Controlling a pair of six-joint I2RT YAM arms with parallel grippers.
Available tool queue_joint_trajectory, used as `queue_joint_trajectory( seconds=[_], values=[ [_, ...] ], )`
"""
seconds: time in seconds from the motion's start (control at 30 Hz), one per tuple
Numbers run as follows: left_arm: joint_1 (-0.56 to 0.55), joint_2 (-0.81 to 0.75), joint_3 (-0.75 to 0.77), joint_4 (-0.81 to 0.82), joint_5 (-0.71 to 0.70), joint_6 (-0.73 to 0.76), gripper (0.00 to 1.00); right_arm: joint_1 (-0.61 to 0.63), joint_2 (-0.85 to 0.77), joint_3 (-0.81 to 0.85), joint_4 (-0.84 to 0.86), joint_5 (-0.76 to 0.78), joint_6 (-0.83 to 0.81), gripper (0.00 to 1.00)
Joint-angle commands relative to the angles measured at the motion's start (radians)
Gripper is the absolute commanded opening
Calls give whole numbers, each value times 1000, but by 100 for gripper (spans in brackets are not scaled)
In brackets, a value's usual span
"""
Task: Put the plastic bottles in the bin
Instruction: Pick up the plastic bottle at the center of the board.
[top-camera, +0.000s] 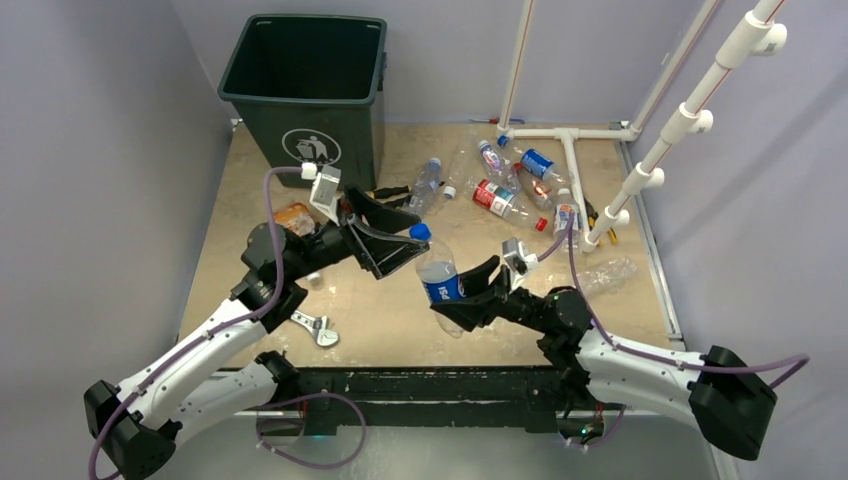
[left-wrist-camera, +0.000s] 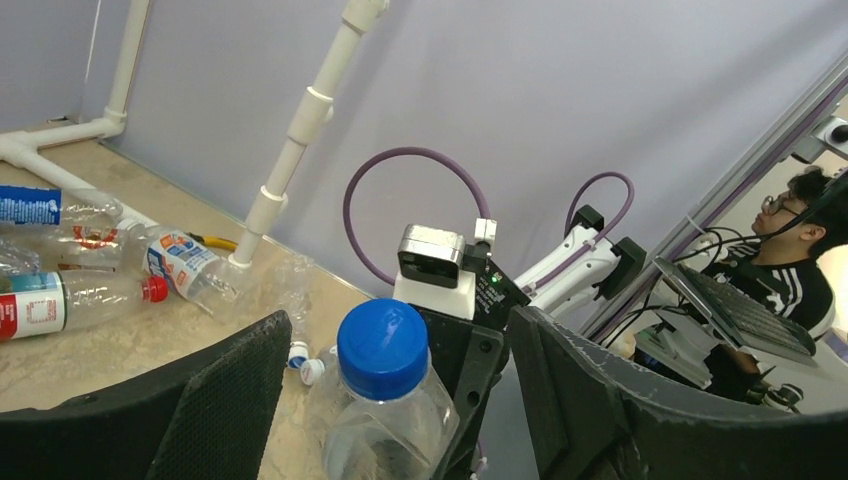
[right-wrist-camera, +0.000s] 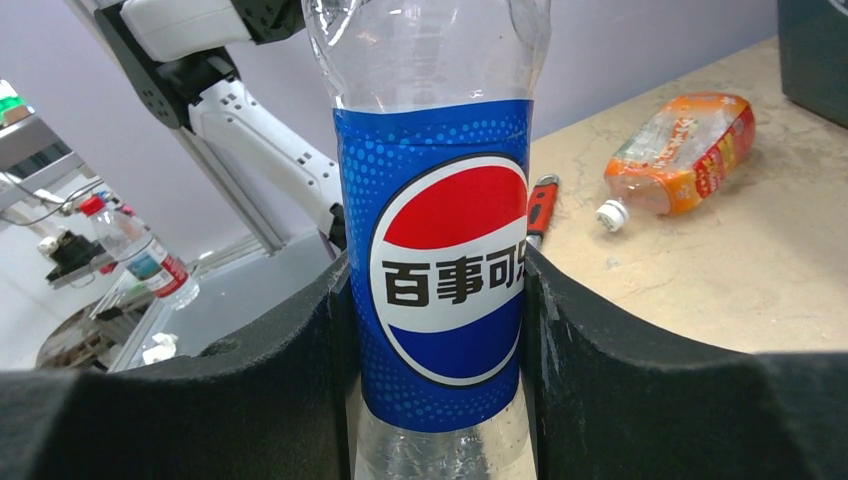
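My right gripper (top-camera: 455, 295) is shut on a clear plastic bottle (top-camera: 440, 278) with a blue Pepsi label and holds it upright above the table's middle. The right wrist view shows the label (right-wrist-camera: 445, 250) squeezed between my right gripper's (right-wrist-camera: 435, 300) two pads. My left gripper (top-camera: 410, 236) is open, its fingers on either side of the bottle's blue cap (left-wrist-camera: 383, 347) without touching it; the left gripper (left-wrist-camera: 395, 335) is empty. The dark green bin (top-camera: 330, 140) stands at the back left, open. Several more bottles (top-camera: 510, 200) lie at the back right.
An orange-labelled bottle (top-camera: 295, 217) lies near the bin, beside my left arm, and also shows in the right wrist view (right-wrist-camera: 680, 150). A clear bottle (top-camera: 425, 185) lies right of the bin. A wrench (top-camera: 318, 328) lies front left. A white pipe frame (top-camera: 570, 150) and screwdrivers (top-camera: 600, 215) are at the right.
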Motion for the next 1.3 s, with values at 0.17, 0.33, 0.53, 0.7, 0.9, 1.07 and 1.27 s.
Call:
queue_joint_trajectory(
  seconds=[0.17, 0.33, 0.53, 0.7, 0.9, 1.07, 1.27],
  values=[
    [-4, -9, -23, 55, 37, -9, 65, 65, 75, 90, 101, 30, -15, 43],
    [-5, -36, -32, 49, 34, 6, 41, 90, 117, 118, 105, 35, -21, 43],
    [-4, -68, -25, 23, 33, 32, 15, 114, 129, 138, 76, 58, -34, 44],
    [-4, -97, -37, 3, 25, 38, 0, 121, 131, 149, 60, 68, -12, 63],
    [-5, -159, -7, -111, -68, 96, 0, 121, 127, 240, -139, 20, 29, 99],
    [-4, -189, 73, -265, -208, 201, 0, 121, 24, 265, -293, 36, 34, 99],
    [-4, -196, 198, -414, -500, 406, 0, 122, -146, 306, -585, 49, 42, 99]
  ],
)
